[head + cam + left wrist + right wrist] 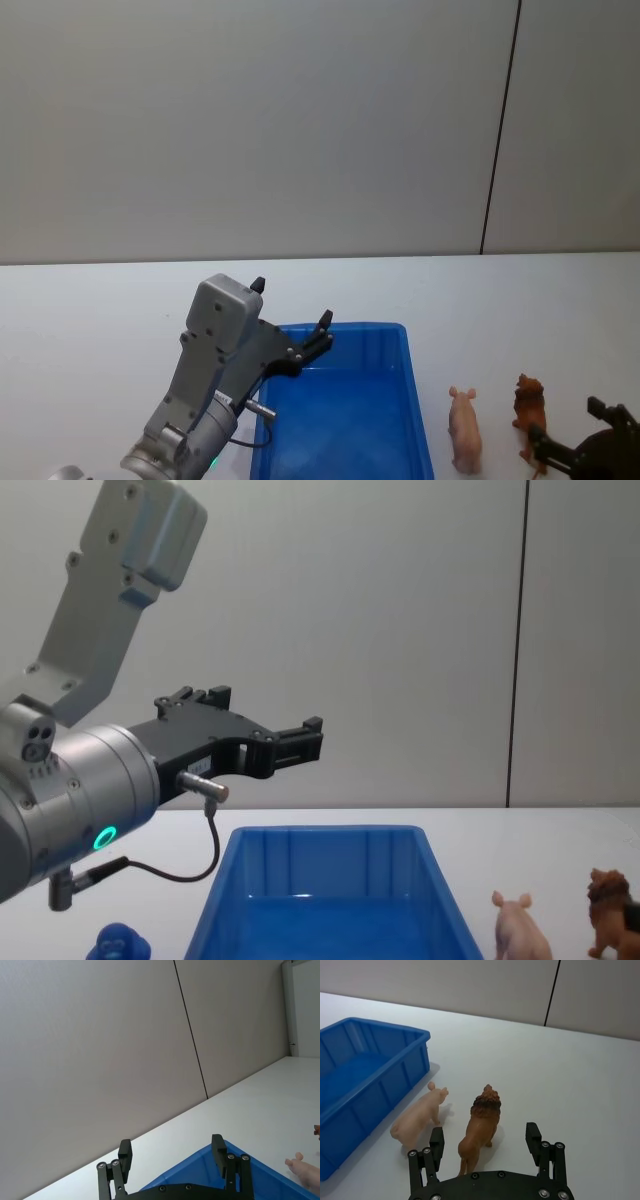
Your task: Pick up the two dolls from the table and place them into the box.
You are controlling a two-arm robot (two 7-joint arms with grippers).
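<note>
**Head view: pig and lion on the bench, both tools released**

Head view puts the box point(345, 328) low in the middle of the white bench point(100, 300), its long sides running away from the robot. The pig point(465, 430) stands upright just right of the box, near its right wall but apart from it. The lion point(528, 405) stands upright just right of the pig, so the pig is between box and lion. Both dolls face away from the robot, side by side and not touching.

The right tool point(485, 1133) is low at the right of the bench, right behind the lion. Its fingers are spread wide. In the right wrist view the lion's hind half lies between the two fingers, with a gap showing on each side, so nothing is grasped. The pig is outside the fingers, on the box's side.

The left tool point(292, 303) hangs raised over the far left corner of the box, well above the rim as the chest view shows. Its fingers are spread too, pointing forward toward the grey wall point(300, 120), and they hold nothing.

In the chest view a small blue toy point(118, 945) sits on the bench to the left of the box, under the left arm.
</note>
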